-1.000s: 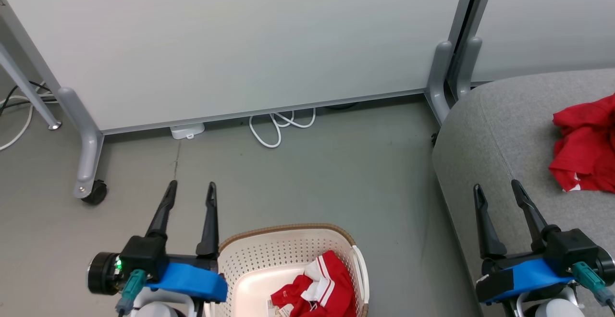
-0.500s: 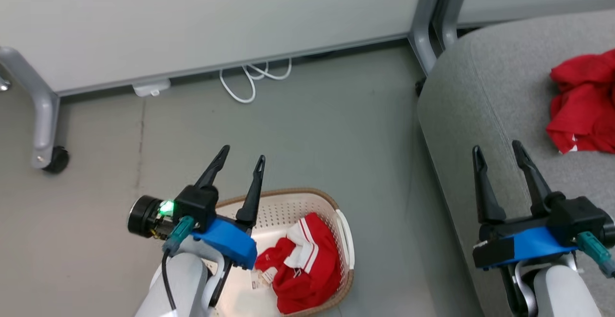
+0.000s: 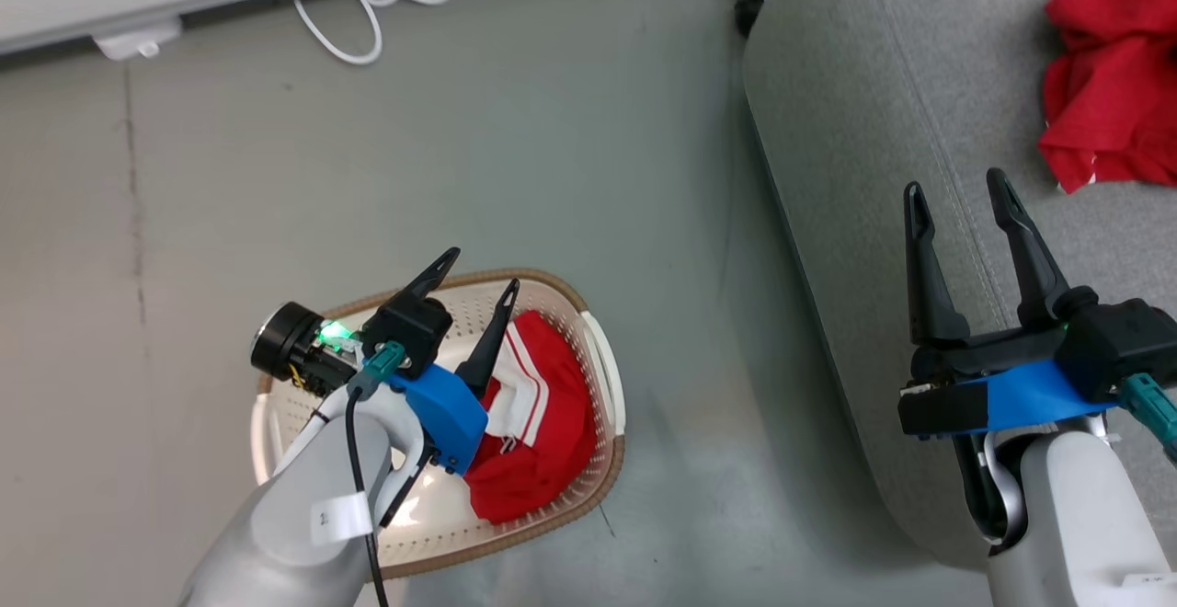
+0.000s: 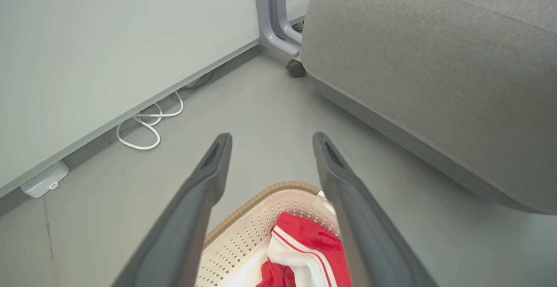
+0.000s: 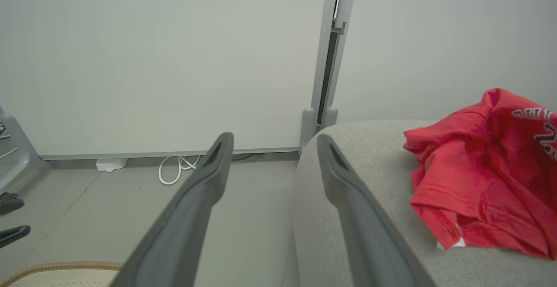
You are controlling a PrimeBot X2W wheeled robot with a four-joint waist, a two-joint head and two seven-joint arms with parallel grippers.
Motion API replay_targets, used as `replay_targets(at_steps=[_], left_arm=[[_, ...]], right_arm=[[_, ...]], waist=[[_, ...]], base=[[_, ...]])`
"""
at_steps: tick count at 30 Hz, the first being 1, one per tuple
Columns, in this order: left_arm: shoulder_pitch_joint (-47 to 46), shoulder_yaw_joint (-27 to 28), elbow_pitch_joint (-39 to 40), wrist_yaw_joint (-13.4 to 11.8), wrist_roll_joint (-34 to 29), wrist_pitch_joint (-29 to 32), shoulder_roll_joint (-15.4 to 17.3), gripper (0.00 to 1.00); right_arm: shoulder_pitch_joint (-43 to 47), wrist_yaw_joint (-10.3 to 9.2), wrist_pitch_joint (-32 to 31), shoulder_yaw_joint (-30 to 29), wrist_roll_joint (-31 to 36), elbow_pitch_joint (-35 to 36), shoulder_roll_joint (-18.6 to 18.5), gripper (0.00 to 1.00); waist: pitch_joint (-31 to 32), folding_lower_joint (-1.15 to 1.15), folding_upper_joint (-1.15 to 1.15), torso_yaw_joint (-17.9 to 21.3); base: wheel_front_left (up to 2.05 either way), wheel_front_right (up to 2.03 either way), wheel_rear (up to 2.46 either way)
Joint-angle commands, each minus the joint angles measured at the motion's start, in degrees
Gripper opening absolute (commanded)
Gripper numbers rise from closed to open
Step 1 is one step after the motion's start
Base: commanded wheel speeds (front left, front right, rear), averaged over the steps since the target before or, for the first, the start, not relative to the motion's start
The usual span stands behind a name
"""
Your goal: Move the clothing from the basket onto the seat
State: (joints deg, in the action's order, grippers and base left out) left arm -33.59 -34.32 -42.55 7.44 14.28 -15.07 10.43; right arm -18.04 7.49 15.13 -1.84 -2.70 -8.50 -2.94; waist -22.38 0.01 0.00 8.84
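Left claw (image 3: 483,267) (spread, seemingly empty) hangs over clothing (image 3: 542,386) in the basket (image 3: 460,538); right claw (image 3: 954,182) spread.

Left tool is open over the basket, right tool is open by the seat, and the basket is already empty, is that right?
Not quite. The basket isn't empty: a red garment with white striped trim lies in it, as the head view shows. The rest holds: the left tool is open over the basket, and the right tool is open by the seat.
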Motion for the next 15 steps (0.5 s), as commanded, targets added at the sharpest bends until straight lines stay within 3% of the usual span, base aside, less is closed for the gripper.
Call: replay_targets(at_steps=[1,15], left_arm=[[-2.20,-1.53,-1.49,0.06,0.75,-0.15,0.45,1.00],[-11.46,-18.43,-15.35,0.06,9.96,0.27,0.06,1.00]], right_arm=[[-1.03,0.01,0.03,0.17,-0.25,0.43,0.07,1.00],[-5.36,0.01,0.03,0.59,-1.48,1.75,0.08,1.00]], waist=[[-3.42,-0.01,0.00,1.87],[-12.98,-0.01,0.00,3.18]], base=[[0.00,0.00,0.00],[0.00,0.00,0.00]])
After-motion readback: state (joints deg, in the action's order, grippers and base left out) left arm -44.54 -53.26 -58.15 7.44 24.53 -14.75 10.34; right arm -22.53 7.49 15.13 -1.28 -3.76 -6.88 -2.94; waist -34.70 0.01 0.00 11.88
